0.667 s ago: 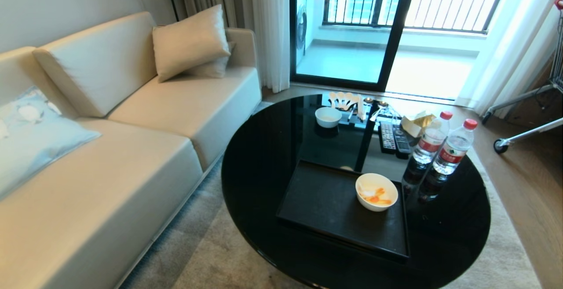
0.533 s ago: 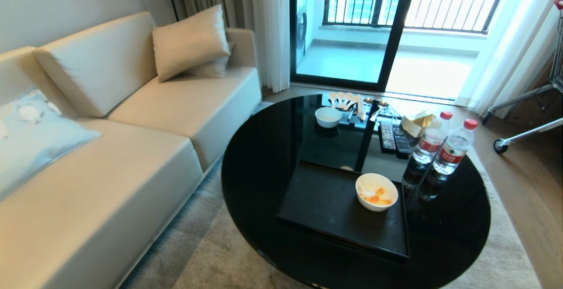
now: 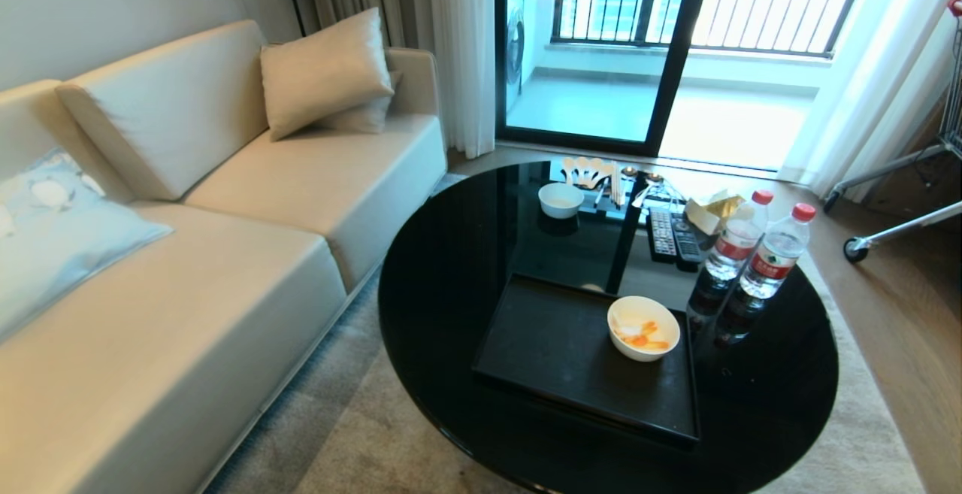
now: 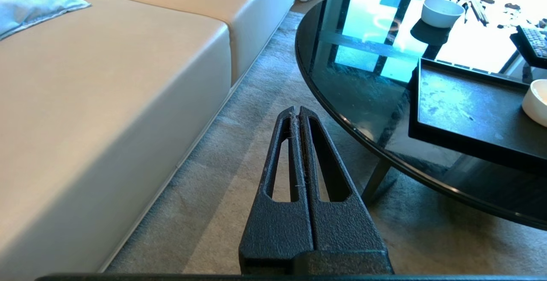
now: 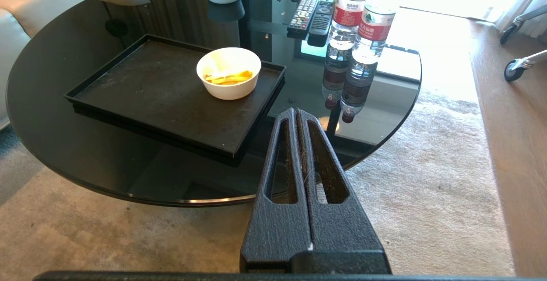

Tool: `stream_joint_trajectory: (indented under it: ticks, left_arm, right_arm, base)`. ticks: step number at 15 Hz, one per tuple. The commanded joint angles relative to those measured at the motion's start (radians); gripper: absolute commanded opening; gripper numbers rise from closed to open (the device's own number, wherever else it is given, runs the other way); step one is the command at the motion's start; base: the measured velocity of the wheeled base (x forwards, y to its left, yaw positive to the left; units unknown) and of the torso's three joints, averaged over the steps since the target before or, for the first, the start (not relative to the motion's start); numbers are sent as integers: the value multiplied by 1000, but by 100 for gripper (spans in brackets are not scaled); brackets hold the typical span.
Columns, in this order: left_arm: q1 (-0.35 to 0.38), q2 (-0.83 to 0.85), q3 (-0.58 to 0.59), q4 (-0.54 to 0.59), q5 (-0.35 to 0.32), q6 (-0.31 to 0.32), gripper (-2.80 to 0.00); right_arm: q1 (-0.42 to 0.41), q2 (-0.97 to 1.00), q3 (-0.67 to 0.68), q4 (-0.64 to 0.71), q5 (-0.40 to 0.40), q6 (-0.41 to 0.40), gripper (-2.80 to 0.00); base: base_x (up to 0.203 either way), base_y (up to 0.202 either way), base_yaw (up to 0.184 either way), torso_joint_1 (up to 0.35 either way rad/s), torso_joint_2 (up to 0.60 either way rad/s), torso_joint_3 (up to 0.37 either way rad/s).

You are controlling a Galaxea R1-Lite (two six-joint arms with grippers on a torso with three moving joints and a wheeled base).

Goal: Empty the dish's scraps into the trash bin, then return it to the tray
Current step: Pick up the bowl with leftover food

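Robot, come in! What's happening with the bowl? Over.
Both end effectors shut, empty, off the table. Bowl with scraps on tray. Bottles beside it.

Daylight floods in through the balcony door (image 3: 639, 50), blown out white at right; the black table (image 3: 451, 268) mirrors it as glare (strongest in the wrist views); frames sharp.

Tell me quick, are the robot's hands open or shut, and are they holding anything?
Left hand: shut, holding nothing, down over the carpet by the sofa.
Right hand: shut, holding nothing, short of the table, away from the dish.
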Motion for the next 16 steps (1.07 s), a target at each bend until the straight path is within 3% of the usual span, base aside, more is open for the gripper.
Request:
stream_joint_trajectory:
  ticks: [1, 6, 10, 13, 16]
  left_arm:
    - [0, 0, 0, -1, 0, -1, -280]
    - [0, 0, 0, -1, 0, -1, -280]
    - [0, 0, 0, -1, 0, -1, -280]
    - [0, 0, 0, -1, 0, -1, -280]
    - [0, 0, 0, -1, 0, -1, -280]
  right_arm:
    - [0, 1, 0, 0, 0, -1, -280]
    - [0, 86, -1, -32, 3, -81, -280]
    - [-2, 341, -12, -252, 55, -160, -280]
    - [-6, 558, -114, -370, 113, -184, -280]
    - [-21, 720, -274, -390, 136, -190, -280]
  base:
    - [0, 0, 0, 0, 0, 0]
    - [0, 0, 0, 0, 0, 0]
    - [0, 0, 0, 0, 0, 0]
    - [0, 0, 0, 0, 0, 0]
    - [0, 0, 0, 0, 0, 0]
